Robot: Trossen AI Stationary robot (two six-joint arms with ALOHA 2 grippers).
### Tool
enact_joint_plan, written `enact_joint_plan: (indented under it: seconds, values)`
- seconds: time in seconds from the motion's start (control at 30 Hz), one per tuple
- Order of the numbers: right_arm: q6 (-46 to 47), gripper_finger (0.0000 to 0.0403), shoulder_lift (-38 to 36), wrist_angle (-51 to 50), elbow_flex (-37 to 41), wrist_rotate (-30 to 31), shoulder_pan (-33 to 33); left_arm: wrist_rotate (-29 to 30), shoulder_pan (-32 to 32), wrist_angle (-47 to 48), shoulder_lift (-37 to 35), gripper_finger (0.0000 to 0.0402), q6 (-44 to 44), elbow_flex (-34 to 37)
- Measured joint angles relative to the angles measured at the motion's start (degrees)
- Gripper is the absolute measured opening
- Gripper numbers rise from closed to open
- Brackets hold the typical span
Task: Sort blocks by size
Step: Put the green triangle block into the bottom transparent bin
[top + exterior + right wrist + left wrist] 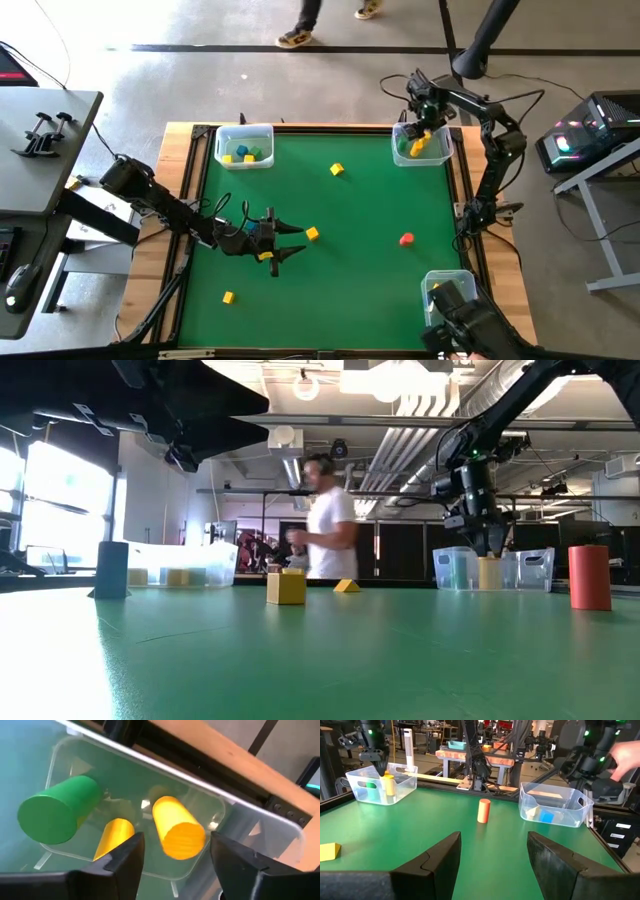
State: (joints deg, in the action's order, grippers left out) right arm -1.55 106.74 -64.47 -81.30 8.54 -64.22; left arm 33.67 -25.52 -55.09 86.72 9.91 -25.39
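Observation:
My right gripper point(175, 855) hangs open over the far right clear bin point(440, 152). Inside the bin lie a green cylinder point(57, 810) and two yellow cylinders point(177, 827), point(114, 837). The nearer yellow one shows between my fingers, but they do not touch it. My left gripper point(288, 243) is open and empty well above the green mat, left of the middle. A yellow block point(313, 233) lies just past its fingertips, and a blue block point(265, 256) stands to the left of it. More blocks lie loose on the mat: yellow point(337, 170), yellow point(229, 297) and a red cylinder point(406, 239).
A clear bin point(244, 146) at the far left holds yellow, green and blue blocks. A third bin point(555, 807) at the near right holds a blue block. A wooden frame point(190, 200) edges the mat. A person point(325, 520) walks behind the table, and a hand point(627, 752) shows at the right.

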Motion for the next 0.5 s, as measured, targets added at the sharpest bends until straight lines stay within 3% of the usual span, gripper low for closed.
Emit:
enact_joint_plan:
  seconds: [0.5]
  values:
    - [0.0, 0.022, -16.3, -1.9, -4.1, 2.8, 2.6, 0.0, 0.0, 0.0, 0.0, 0.0213, 0.4, 0.0]
